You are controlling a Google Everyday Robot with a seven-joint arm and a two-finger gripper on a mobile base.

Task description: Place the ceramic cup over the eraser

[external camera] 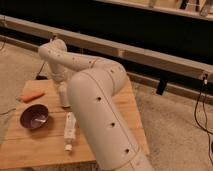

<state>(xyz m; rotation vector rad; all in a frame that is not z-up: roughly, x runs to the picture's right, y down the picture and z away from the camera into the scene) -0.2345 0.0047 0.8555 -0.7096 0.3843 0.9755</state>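
My white arm reaches over the wooden table (117, 117) from the front right. Its wrist bends down at the table's back left. The gripper (63, 96) points down there, mostly hidden behind the arm. A small white shape at its tip may be the ceramic cup, but I cannot tell it apart from the gripper. A white oblong object (69, 129), possibly the eraser, lies flat on the table just in front of the gripper. It sits to the right of a dark purple bowl (34, 116).
An orange carrot-like object (31, 96) lies at the table's left edge behind the bowl. A long low rail (150, 56) runs behind the table. Cables (204, 112) hang at the right over speckled floor.
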